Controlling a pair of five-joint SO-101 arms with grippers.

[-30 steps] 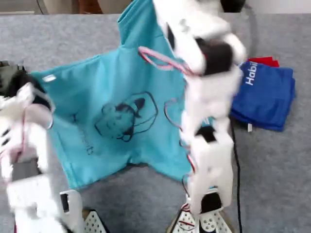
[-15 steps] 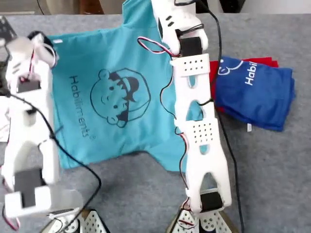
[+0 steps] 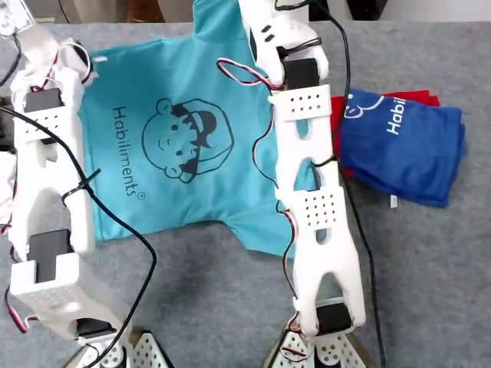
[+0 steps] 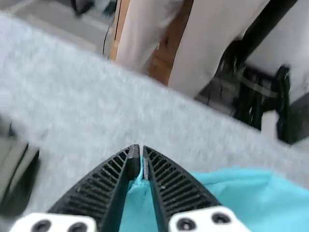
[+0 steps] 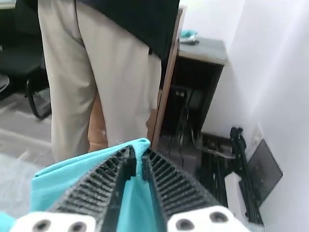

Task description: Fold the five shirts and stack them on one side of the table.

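A grey, felt-like table [image 3: 430, 253] carries everything here, its far edge meeting the room beyond. On it, towards the left and middle, the teal shirt [image 3: 169, 153] lies opened out flat with its printed side up, a cartoon face [image 3: 188, 138] and a line of lettering showing, and one sleeve pointing towards the arms' bases. Its far edge is gripped at two places. The left gripper [image 4: 138, 159] is pinched tight on a corner of teal cloth, with fabric showing between the ribbed black jaws well above the grey surface at the far left corner of the table. The right gripper [image 5: 136, 162] is likewise clamped onto a fold of the teal cloth, which rises between its jaws at the far edge near the middle. The left arm [image 3: 46, 192] runs along the shirt's left side; the right arm [image 3: 314, 192] lies stretched out over its right part. To the right, apart from the teal one, a folded blue shirt [image 3: 406, 153] rests on top of a red shirt [image 3: 418, 97], whose edge peeks out at the far side.
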